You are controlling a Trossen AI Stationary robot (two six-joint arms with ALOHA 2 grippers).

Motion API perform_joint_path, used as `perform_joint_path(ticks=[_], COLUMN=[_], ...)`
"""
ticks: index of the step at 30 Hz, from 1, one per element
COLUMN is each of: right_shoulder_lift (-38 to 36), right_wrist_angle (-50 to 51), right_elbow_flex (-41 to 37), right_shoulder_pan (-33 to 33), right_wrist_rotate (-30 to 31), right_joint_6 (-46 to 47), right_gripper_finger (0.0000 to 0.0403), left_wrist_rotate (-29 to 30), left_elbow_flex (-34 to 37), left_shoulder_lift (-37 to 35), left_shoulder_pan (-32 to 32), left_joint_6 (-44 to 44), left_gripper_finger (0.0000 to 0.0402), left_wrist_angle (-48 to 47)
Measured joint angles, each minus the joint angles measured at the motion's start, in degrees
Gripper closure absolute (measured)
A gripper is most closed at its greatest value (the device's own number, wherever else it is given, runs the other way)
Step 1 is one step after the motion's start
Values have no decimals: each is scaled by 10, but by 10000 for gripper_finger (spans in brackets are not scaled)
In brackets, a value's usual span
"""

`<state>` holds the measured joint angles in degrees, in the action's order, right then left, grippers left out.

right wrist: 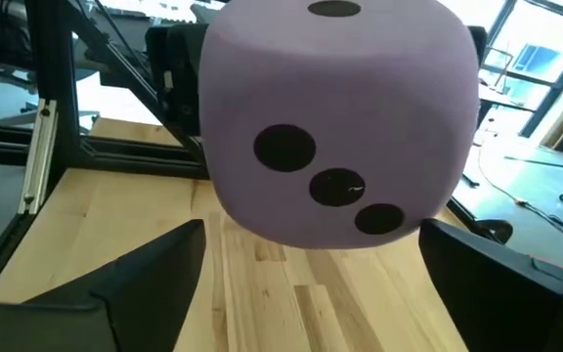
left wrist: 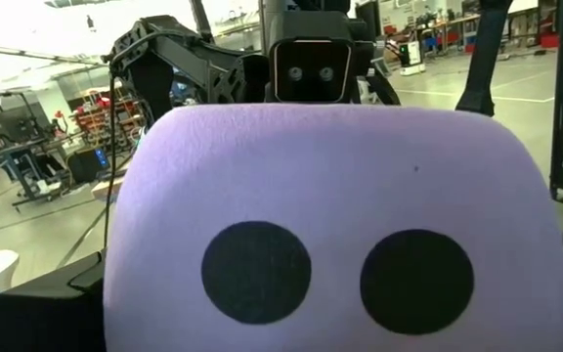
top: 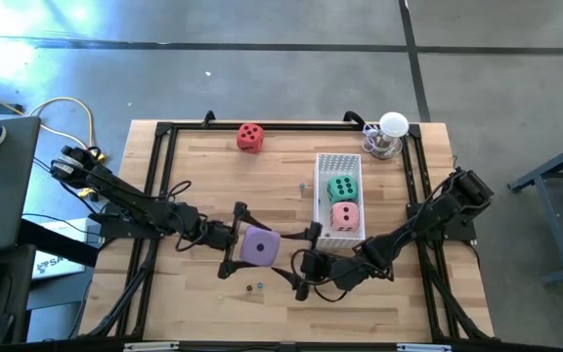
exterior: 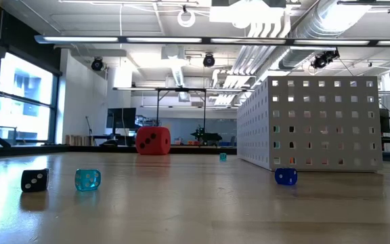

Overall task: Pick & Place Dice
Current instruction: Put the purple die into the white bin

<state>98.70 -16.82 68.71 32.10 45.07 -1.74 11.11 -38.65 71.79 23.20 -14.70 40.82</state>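
Our left gripper (top: 231, 240) pinches the soft, light purple die (top: 260, 245) by its flat sides, and our spread right gripper (top: 303, 262) waits beside it.

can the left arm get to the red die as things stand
Probably not right away. The left gripper is around the purple die, lifted off the table, near the right gripper. The red die sits alone, nothing blocking it.

Dice, four soft cubes with dark pips. Red die (top: 250, 137): alone near the counter's far edge. Green die (top: 341, 188) and pink die (top: 345, 216): side by side inside the white perforated bin (top: 322, 210). Purple die (top: 260, 246): counter's middle front, apparently raised off the surface.
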Motion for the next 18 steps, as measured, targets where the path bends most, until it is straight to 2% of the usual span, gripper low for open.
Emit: perform_joint_path(ticks=[5, 18], right_shoulder_lift=[0, 0], right_wrist_angle=[3, 7], right_elbow_flex=[0, 0], right_shoulder_pan=[0, 0], right_wrist_rotate=[32, 43], right_joint_6=[-14, -13], right_gripper_finger=[6, 4], left_wrist_rotate=[0, 2], left_elbow_flex=[0, 0], left_shoulder_lift=[0, 0], left_shoulder_pan=[0, 0], left_joint_6=[2, 1], left_gripper_finger=[2, 2], left_wrist_angle=[-2, -1])
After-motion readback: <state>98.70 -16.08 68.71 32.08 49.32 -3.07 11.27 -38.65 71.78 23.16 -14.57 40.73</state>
